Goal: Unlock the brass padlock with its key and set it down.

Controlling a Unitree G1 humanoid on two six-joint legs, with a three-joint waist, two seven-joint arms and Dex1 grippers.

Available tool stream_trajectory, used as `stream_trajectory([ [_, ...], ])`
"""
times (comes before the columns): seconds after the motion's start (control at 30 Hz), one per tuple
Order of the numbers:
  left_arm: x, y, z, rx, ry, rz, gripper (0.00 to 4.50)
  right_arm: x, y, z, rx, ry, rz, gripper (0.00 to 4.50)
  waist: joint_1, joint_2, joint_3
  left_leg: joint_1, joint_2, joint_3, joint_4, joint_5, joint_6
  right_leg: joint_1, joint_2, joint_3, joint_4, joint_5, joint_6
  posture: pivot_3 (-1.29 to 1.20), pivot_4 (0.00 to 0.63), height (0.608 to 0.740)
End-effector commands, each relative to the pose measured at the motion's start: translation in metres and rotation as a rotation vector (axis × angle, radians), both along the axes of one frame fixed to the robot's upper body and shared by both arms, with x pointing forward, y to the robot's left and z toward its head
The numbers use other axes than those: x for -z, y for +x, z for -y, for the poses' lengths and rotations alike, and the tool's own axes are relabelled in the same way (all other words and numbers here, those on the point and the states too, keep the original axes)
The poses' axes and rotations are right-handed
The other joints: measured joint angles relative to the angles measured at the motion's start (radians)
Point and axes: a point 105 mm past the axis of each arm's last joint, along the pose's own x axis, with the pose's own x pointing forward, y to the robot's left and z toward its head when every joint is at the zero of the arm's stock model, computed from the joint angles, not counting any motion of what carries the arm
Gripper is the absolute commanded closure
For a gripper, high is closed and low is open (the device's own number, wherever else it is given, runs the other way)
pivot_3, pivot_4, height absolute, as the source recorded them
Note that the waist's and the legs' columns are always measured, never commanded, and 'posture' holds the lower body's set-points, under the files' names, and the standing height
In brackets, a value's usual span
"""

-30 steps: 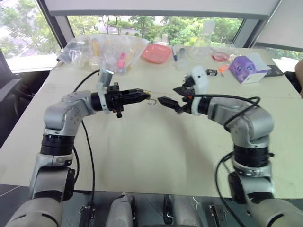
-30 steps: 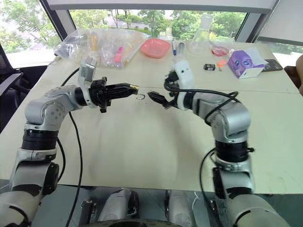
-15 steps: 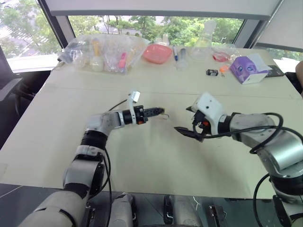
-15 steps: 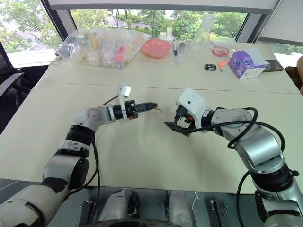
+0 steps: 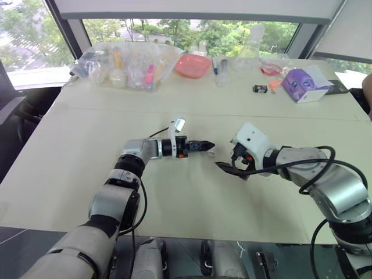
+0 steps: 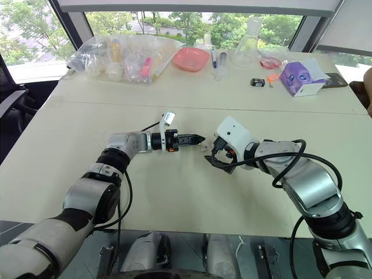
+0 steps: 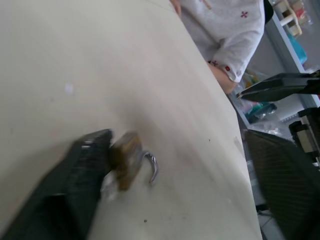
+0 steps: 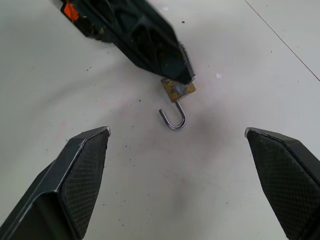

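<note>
Small yellowish-brass padlock (image 8: pixel 178 90) w/ thin silvery shackle swung open lies on beige table (image 5: pixel 174 192), touching left gripper (image 8: pixel 175 75) tip; its fingers are spread wide. Right gripper (image 8: pixel 177 145) wide, empty. Back left off level, no nudging.

bright daylight pours in from the far windows (image 5: pixel 174 29), blown out on the left. my tabletop (image 5: pixel 70 151) is lit evenly, shadows soft and faint. in my left wrist view the brass padlock (image 7: pixel 127 159) is smeared with blur, the background soft.
</note>
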Motion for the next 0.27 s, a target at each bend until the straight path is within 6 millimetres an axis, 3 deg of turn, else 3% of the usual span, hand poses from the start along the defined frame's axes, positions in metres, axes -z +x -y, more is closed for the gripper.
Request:
stream_trajectory([
  [0.03,-0.013,0.011,-0.034,-0.098,0.094,0.171,0.08,-0.007,0.0,0.003,0.018,0.009,0.039,0.0,-0.008,0.0,0.0,0.0,0.0,-0.001,0.0,0.0,0.0,0.0,0.0,0.0,0.0,0.0,0.0,0.0,0.15,0.74],
  [0.13,-0.027,0.003,-0.062,-0.144,0.122,0.282,0.08,-0.006,0.002,0.007,0.059,0.056,0.051,0.0,-0.01,0.0,0.0,0.0,0.003,-0.001,-0.002,0.0,0.0,-0.002,0.002,0.0,0.001,0.0,0.0,0.0,0.15,0.74],
  [0.27,-0.041,-0.025,-0.09,-0.204,0.135,0.361,0.08,-0.02,0.011,0.008,0.123,0.281,0.147,0.0,-0.003,0.0,0.0,0.0,0.004,0.0,-0.001,0.0,-0.001,-0.002,0.002,0.0,0.002,0.0,0.0,0.0,0.15,0.74],
])
